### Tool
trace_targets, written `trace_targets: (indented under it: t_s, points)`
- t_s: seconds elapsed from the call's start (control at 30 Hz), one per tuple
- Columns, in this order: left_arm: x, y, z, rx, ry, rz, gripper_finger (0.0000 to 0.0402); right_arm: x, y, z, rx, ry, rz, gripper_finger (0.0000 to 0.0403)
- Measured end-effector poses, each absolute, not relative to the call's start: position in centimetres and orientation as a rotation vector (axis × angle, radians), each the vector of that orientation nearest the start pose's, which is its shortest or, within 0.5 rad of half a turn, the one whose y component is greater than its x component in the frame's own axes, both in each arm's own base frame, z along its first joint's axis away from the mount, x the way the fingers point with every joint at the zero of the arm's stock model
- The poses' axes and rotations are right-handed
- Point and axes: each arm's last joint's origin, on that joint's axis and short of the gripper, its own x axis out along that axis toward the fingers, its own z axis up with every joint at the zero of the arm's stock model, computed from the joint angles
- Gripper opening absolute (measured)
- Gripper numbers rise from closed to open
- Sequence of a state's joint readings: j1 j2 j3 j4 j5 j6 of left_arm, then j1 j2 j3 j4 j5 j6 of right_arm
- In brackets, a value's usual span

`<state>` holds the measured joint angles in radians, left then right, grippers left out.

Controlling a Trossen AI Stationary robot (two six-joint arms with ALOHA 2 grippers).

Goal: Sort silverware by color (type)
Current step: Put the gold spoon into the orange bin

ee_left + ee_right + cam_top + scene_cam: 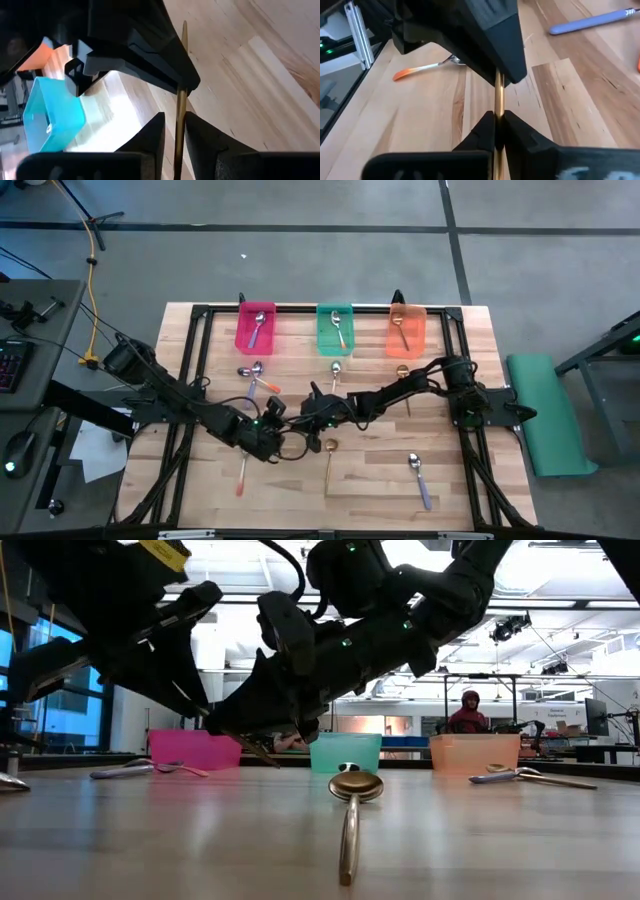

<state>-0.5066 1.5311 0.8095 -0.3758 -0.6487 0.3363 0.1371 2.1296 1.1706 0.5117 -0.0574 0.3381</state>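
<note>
From above, the left tool [283, 417] and the right tool [312, 408] meet over the middle of the desk [480, 480], nose to nose, with a slim gold spoon held between them though it is barely visible here. Other spoons lie about: a gold one [329, 460] just in front of the tools, a purple-handled one [419, 478] toward the right front, an orange-handled one [241, 476] toward the left front. The pink bin [255, 329], teal bin [336, 330] and orange bin [406, 331] stand in a row at the far edge, each with a spoon inside. From desk height, both arms hang low and the thin gold handle [258, 751] slants down between them, clear of the wood. In the left wrist view, the left tool's fingers [150, 137] stand slightly apart on either side of the gold handle [181, 120], not pressing it. In the right wrist view, the right tool's fingers [482, 131] are clamped tight on the same handle [499, 102].
</note>
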Motion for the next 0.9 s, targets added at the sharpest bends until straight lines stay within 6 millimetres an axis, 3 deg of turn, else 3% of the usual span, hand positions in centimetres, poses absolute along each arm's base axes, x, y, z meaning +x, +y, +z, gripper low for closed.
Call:
trace_targets:
  t_s: [0.23, 0.4, 0.53, 0.7, 0.9]
  points:
    - [22.4, -11.6, 16.9, 0.722, 0.738, 0.024, 0.0057, 43.0, 5.5, 11.9, 0.292, 0.526, 0.083, 0.0001]
    - [19.9, -11.0, 16.8, 0.560, 0.509, 0.001, 0.0043, 42.0, 4.9, 13.9, 0.228, 0.570, 0.004, 0.0001]
    - [18.0, -10.5, 17.1, 0.457, 0.338, -0.014, 0.0036, 39.9, 4.0, 16.0, 0.197, 0.556, -0.086, 0.0001]
    - [16.1, -9.4, 16.6, 0.358, 0.202, -0.008, 0.0030, 34.8, 1.4, 17.8, 0.248, 0.574, -0.304, 0.0000]
    - [15.1, -8.2, 15.7, 0.273, 0.137, 0.007, 0.0024, 27.1, -4.0, 19.3, 0.379, 0.623, -0.728, 0.0000]
